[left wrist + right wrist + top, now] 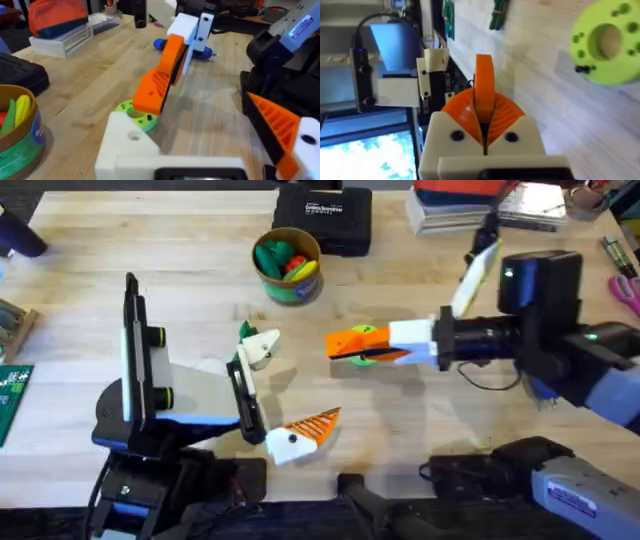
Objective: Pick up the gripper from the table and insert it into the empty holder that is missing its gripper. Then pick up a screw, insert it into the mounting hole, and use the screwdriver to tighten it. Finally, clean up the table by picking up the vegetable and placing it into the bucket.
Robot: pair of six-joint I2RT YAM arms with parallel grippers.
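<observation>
Nearest the bases, the left gripper (300, 383) is held low over the table (180, 270) with its two fingers spread wide and nothing between them: the white finger (260, 350) lies on the far side, and the orange-padded one lies on the near side. The vegetable (246, 331) is found on the wood just beside that white finger, on its outer, far side and not in the gap. Its long axis appears to run roughly away from the bases, though it is too small for this to be told with certainty.

Farther out and toward the middle, the right gripper (345, 345) is reached in from the right. Its orange pads are pressed together, and a loose orange gripper finger can be seen held between them. It is poised above a lime-green disc (607, 45), well apart from the vegetable. The screwdriver (161, 44) is seen lying on the table beyond the right gripper.

Farthest back, the bucket (285, 288) is seen upright with toy produce inside, beyond the vegetable and slightly to its right.

The left arm is judged much the nearer for the clean-up step. A short shift away from the bases would be needed to bring the vegetable between the spread fingers, followed by a carry straight onward to the bucket.
</observation>
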